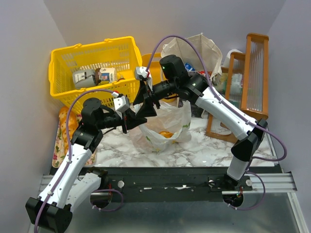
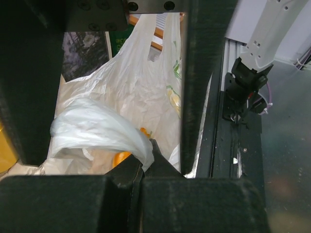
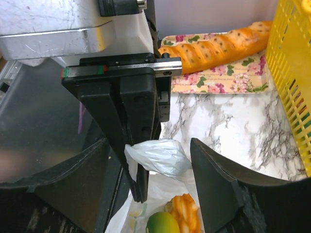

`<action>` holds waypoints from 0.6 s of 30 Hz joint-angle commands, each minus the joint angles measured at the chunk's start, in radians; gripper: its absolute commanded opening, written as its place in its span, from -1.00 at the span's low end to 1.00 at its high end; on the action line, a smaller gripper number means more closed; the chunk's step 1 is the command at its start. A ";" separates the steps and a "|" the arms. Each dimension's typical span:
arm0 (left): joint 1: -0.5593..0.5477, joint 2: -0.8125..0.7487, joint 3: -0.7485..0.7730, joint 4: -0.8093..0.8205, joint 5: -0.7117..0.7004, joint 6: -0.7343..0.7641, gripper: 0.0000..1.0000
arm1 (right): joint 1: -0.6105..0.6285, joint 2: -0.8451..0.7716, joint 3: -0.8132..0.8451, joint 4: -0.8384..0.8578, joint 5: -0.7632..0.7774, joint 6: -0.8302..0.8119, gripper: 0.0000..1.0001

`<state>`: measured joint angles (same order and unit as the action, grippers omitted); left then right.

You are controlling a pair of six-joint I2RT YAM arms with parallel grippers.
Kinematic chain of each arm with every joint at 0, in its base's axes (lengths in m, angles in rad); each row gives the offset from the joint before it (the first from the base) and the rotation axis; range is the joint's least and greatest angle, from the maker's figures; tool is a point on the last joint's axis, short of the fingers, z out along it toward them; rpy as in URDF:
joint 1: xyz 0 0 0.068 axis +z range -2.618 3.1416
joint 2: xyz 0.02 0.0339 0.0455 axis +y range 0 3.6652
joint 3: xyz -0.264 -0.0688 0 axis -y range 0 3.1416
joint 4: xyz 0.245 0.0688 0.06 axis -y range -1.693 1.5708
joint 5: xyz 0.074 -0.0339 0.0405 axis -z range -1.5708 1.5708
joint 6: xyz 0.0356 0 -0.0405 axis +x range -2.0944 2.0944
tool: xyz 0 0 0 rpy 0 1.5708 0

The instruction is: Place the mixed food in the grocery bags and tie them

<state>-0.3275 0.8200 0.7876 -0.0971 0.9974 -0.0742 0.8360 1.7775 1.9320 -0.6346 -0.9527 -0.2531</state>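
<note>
Tying is judged to be barely begun on the white plastic bag (image 1: 167,124), which is slumped at mid-frame on the marble tabletop (image 1: 194,155) with food already inside. One twisted handle (image 3: 158,155) is pinched in the fully closed left hand (image 2: 146,162). The right hand (image 3: 153,160) is spread wide on either side of that handle, gripping nothing. No knot is seen. The canvas tote (image 1: 197,48), at upper centre, is left untied. Counted: two bags, and one orange and one green item visible in the plastic one; the rest is hidden.

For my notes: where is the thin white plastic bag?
Top view: the thin white plastic bag lies mid-table, by the near right corner of the yellow plastic basket.
</note>
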 commanded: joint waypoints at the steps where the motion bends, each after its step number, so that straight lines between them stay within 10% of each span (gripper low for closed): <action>1: -0.002 -0.007 -0.017 -0.001 -0.014 0.011 -1.00 | 0.011 0.002 -0.008 -0.023 0.037 -0.002 0.22; 6: -0.002 -0.007 -0.017 -0.003 -0.051 -0.001 -1.00 | 0.011 -0.012 -0.027 -0.004 0.035 0.003 -0.41; 11: -0.001 -0.012 0.033 -0.103 -0.138 0.023 0.20 | 0.009 -0.038 -0.054 0.012 0.060 0.005 -0.78; 18: -0.001 -0.077 0.062 -0.234 -0.239 0.132 0.62 | -0.026 -0.084 -0.065 0.018 0.048 0.005 -0.99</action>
<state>-0.3275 0.7994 0.8097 -0.2298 0.8604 -0.0299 0.8295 1.7588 1.8740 -0.6319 -0.9024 -0.2447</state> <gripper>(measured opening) 0.791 0.020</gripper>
